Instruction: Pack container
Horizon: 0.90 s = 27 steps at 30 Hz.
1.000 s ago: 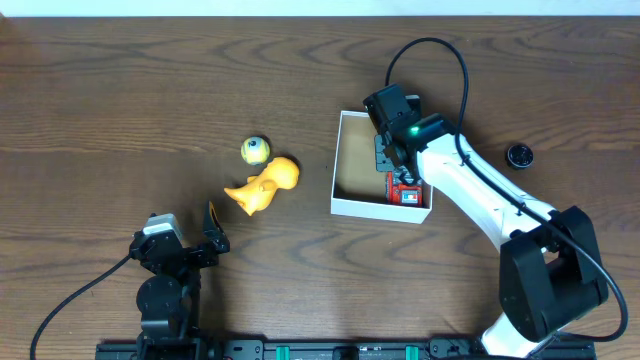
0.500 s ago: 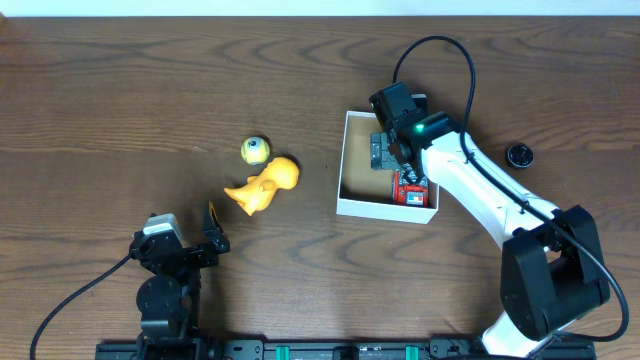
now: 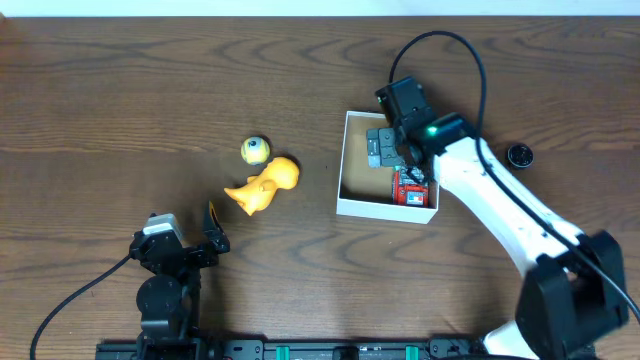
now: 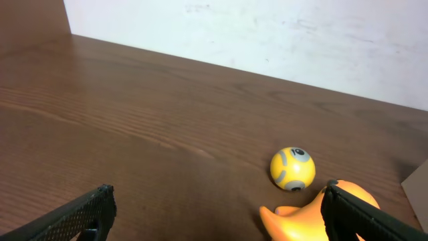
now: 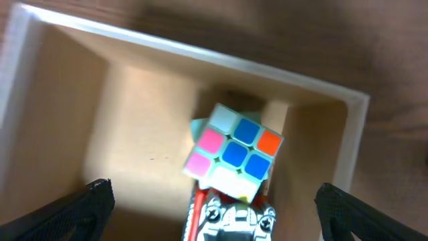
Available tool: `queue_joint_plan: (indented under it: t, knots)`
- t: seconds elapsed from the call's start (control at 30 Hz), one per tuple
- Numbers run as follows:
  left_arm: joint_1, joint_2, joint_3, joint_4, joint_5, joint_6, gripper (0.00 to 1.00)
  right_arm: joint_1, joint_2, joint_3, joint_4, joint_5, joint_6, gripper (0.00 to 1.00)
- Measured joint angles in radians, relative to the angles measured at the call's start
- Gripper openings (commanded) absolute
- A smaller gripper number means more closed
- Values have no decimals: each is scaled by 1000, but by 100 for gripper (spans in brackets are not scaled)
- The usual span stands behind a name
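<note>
Honestly, the bit I'd worry about is the cube (image 5: 234,152). It sits tilted in a corner of the container (image 3: 386,211), seemingly propped against the red and silver toy (image 5: 231,215), so a nudge could tip it or wedge it against the wall. The right gripper (image 5: 214,194) hangs right above them, jaws spread wide with nothing in them. If it lifts out crooked, I'd guess a finger catches the white wall and drags the light cardboard box along the table (image 3: 120,100). The container lies right of centre. Well to its left are the yellow ball (image 3: 256,150) and the orange duck-like toy (image 3: 265,186), just beside each other, and the ball will probably roll if pinched off-centre. The left gripper (image 4: 217,201) is spread wide and empty too, held up and facing both with nothing between. A small black round thing (image 3: 518,154) lies far right, out of the way.
</note>
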<state>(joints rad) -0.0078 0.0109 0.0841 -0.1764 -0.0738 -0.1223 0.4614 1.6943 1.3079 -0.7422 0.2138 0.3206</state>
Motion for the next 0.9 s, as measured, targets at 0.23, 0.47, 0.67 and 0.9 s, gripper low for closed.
queue_joint_plan:
  t: [0.23, 0.47, 0.67, 0.9]
  knots:
    - [0, 0, 0, 0, 0, 0, 98, -2, -31, 6, -67, -19, -36, 99]
    - [0, 0, 0, 0, 0, 0, 98, -100, -39, 6, -101, -1, -14, 99]
    - [0, 0, 0, 0, 0, 0, 98, -244, -66, 6, -137, 7, -36, 99]
    - [0, 0, 0, 0, 0, 0, 98, -447, -67, 6, -132, 12, -51, 99]
